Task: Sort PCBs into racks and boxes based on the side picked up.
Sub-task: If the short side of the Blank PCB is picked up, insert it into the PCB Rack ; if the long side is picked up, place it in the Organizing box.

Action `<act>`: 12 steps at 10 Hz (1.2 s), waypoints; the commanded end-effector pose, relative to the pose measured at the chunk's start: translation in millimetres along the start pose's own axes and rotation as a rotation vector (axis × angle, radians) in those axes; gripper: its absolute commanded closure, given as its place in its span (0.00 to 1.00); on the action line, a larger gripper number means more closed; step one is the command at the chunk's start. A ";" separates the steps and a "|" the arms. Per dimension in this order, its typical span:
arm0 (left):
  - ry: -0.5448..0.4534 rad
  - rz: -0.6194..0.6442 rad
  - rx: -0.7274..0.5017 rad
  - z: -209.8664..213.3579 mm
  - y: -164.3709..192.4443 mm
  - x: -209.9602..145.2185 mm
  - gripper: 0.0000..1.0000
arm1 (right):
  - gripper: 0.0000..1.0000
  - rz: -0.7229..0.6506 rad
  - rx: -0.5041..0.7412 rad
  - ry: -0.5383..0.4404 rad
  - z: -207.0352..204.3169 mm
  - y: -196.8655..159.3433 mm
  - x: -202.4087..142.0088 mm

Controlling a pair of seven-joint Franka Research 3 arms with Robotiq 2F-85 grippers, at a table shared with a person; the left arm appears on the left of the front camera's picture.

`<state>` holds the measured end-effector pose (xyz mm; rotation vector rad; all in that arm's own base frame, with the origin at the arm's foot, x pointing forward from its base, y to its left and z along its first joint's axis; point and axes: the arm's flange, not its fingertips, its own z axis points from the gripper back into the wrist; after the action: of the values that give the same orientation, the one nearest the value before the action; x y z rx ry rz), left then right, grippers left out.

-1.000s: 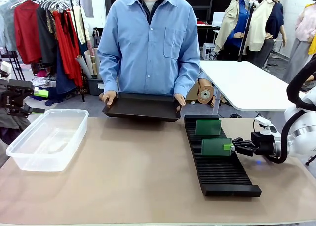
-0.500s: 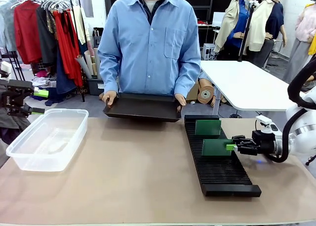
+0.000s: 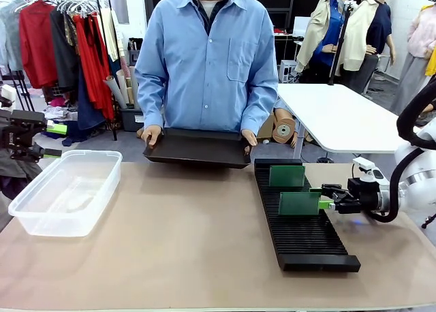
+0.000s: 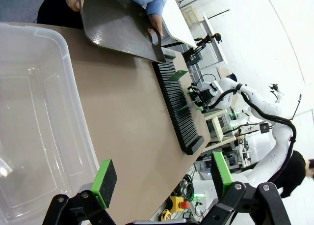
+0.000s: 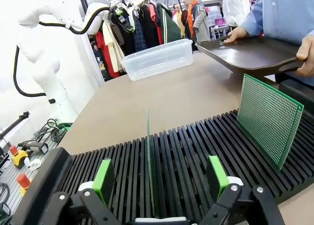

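Note:
Two green PCBs stand upright in the long black rack (image 3: 303, 234): a far one (image 3: 286, 176) and a nearer one (image 3: 299, 204). My right gripper (image 3: 326, 197) is at the nearer PCB's right edge, jaws open. In the right wrist view this PCB (image 5: 148, 158) appears edge-on in a slot between the spread green pads of my right gripper (image 5: 161, 178), which do not touch it. The far PCB (image 5: 269, 119) stands to the right. My left gripper (image 3: 54, 140) hangs open above the clear box (image 3: 68, 189), its own view showing the gripper (image 4: 162, 178) empty over the box (image 4: 34, 112).
A person at the far side holds a shallow black tray (image 3: 197, 148) by its handles just above the table edge, next to the rack's far end. A bare stretch of tabletop (image 3: 184, 237) lies between the box and the rack. A white table stands behind on the right.
My right gripper's jaws have opened and let go of the nearer PCB, which stays upright in its slot. The gripper has drawn back slightly to the right. The left arm has not moved.

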<state>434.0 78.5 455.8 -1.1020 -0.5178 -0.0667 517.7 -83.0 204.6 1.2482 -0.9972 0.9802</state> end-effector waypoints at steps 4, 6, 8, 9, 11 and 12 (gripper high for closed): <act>0.001 -0.004 -0.005 1.0 -2.1 -0.6 0.00 | 0.00 0.000 0.000 0.000 0.0 0.0 0.0; 0.001 -0.004 -0.005 1.0 -2.1 -0.6 0.00 | 0.00 0.000 0.000 0.000 0.0 0.0 0.0; 0.001 -0.004 -0.005 1.0 -2.1 -0.6 0.00 | 0.00 0.000 0.000 0.000 0.0 0.0 0.0; 0.001 -0.004 -0.005 1.0 -2.1 -0.6 0.00 | 0.00 0.000 0.000 0.000 0.0 0.0 0.0; 0.001 -0.004 -0.005 1.0 -2.1 -0.6 0.00 | 0.00 0.000 0.000 0.000 0.0 0.0 0.0; 0.001 -0.004 -0.005 1.0 -2.1 -0.6 0.00 | 0.00 0.000 0.000 0.000 0.0 0.0 0.0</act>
<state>434.0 78.5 455.8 -1.1020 -0.5178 -0.0667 516.5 -83.0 203.1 1.2600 -0.9940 0.9728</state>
